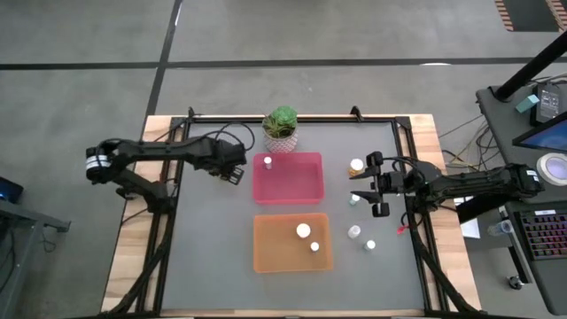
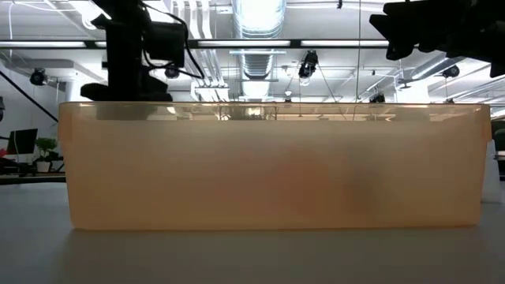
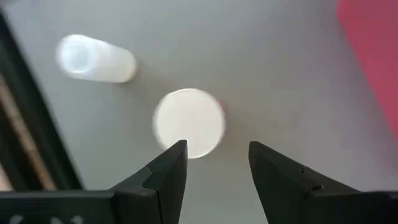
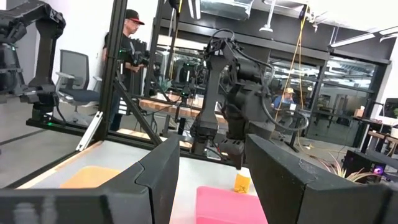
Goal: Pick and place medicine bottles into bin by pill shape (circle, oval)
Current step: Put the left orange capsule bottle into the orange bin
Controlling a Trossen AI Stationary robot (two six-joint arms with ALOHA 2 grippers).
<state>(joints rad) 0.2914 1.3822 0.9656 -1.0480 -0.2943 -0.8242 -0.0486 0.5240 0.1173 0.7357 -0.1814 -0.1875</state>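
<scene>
Nearest you, the translucent orange plastic tray point(image 1: 266, 257) holds two white-capped medicine bottles point(image 1: 304, 230), one just nearer and to the right of the other. In the low view its wall point(image 2: 272, 166) fills most of the frame.

To the tray's right, two more small white bottles point(image 1: 354, 232) stand loose on the grey table point(image 1: 213, 266).

Farther back on the right, the right gripper point(image 1: 370, 184) hangs over the table, pointing left. Its dark fingers point(image 4: 155, 168) are spread and nothing sits between them. A white bottle point(image 1: 354, 200) stands close by its tips, and an orange-bodied bottle point(image 1: 357, 166) a little farther off.

At centre, the pink plastic tray point(image 1: 292, 186) carries one white-capped bottle point(image 1: 267, 162) in its far left corner.

Just left of that tray, the left gripper point(image 1: 235, 170) points down at the table, jaws apart and empty. Its wrist view shows an upright bottle's round white cap point(image 3: 189, 121) just beyond the fingertips point(image 3: 174, 155) and a white bottle point(image 3: 96, 59) standing upright nearby.

The green potted plant point(image 1: 282, 127) stands at the far edge.
</scene>
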